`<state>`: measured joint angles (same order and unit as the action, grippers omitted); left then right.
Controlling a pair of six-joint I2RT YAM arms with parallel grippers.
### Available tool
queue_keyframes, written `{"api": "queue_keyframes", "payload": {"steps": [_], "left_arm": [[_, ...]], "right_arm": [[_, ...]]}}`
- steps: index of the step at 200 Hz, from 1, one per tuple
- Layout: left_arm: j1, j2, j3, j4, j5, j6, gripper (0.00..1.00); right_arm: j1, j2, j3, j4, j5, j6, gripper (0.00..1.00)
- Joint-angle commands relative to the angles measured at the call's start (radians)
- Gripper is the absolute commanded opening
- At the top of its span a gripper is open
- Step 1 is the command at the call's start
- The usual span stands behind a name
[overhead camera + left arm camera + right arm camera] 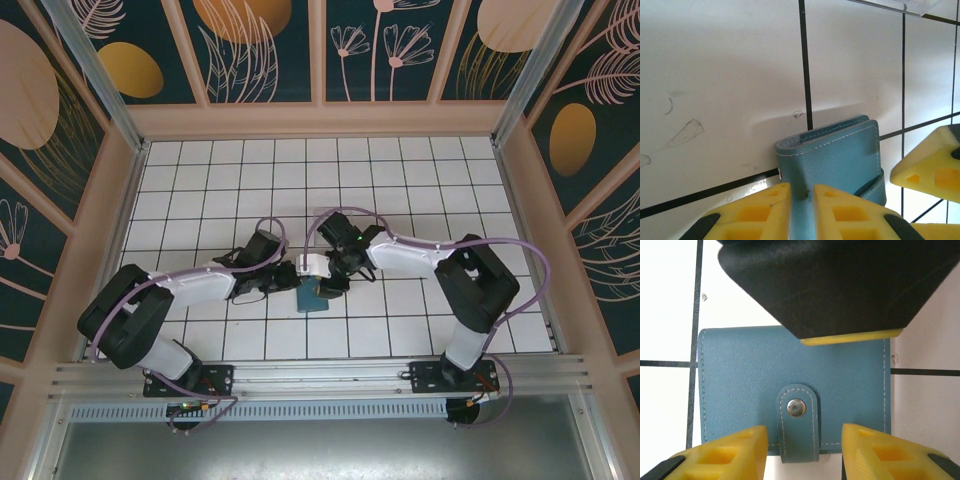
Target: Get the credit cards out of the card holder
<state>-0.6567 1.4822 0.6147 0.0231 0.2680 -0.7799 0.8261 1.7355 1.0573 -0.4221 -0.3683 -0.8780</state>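
I see the closed card holder on the tiles, its edge pinched between the narrow-set jaws of the left gripper. The right gripper stands part open, one finger on each side of the holder's snap tab.

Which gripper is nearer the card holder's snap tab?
Right: the right gripper straddles the snap tab; the left gripper pinches the card holder at its opposite edge.

On my rig I count: left arm and right arm, white shells between bulky black joints, a lilac cable looping along each, black bolted base plates; left gripper and right gripper, yellow wedge fingers, square recesses, black backing.
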Motion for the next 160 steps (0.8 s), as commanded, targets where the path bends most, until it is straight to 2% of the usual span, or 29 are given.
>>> {"api": "queue_keyframes", "payload": {"steps": [1,76,129,160], "left_arm": [[0.000,-0.044,-0.015,0.008,-0.019,-0.012,0.21],[0.092,-0.132,-0.066,-0.018,0.025,-0.006,0.21],[0.112,-0.131,-0.092,0.007,0.063,-0.012,0.21],[0.112,-0.133,-0.088,0.006,0.084,-0.013,0.22]], "right_arm": [[0.000,-0.010,0.013,-0.030,-0.024,-0.013,0.44],[0.022,0.082,0.113,-0.096,-0.029,-0.036,0.44],[0.044,0.134,0.133,-0.118,-0.008,-0.036,0.44],[0.047,0.148,0.128,-0.125,0.014,-0.035,0.39]]}}
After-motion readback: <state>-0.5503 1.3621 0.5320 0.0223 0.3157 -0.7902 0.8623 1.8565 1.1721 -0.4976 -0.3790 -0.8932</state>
